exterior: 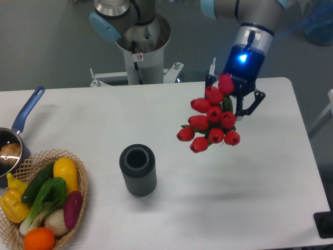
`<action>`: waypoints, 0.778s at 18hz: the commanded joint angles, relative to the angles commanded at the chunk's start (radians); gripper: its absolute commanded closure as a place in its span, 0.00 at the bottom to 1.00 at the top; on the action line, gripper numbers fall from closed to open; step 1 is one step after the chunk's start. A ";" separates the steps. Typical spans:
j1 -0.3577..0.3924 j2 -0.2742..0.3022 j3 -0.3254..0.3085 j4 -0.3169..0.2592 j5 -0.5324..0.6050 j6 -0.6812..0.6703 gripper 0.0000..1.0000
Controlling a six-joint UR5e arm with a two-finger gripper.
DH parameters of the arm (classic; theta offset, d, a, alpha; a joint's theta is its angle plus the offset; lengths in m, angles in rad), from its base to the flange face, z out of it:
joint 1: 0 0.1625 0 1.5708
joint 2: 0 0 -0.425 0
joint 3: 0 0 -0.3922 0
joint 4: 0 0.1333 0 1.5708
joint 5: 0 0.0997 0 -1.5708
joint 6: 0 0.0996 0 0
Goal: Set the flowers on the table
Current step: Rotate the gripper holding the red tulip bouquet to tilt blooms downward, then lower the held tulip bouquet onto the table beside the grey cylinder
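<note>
The flowers (210, 119) are a bunch of red tulips held in the air over the right half of the white table (260, 198). The blooms point down and toward the camera and hide the stems. My gripper (232, 103) hangs from the arm above and is shut on the bunch behind the blooms; its dark fingers (254, 102) show at the right of the flowers. The flowers do not touch the tabletop.
A dark ribbed cylinder vase (138, 170) stands upright left of the flowers. A wicker basket of vegetables (47, 205) sits at the front left corner. A pot with a blue handle (15, 140) is at the left edge. The robot base (139, 41) stands behind the table.
</note>
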 joint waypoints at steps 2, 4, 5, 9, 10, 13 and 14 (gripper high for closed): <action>-0.021 -0.006 0.002 -0.002 0.136 0.050 0.46; -0.061 -0.021 0.006 -0.002 0.221 0.071 0.46; -0.068 -0.023 0.006 -0.002 0.235 0.071 0.46; -0.072 -0.035 0.005 -0.003 0.257 0.072 0.46; -0.077 -0.038 0.003 -0.003 0.269 0.074 0.47; -0.121 -0.074 0.006 -0.003 0.335 0.074 0.47; -0.135 -0.092 0.009 -0.003 0.350 0.074 0.47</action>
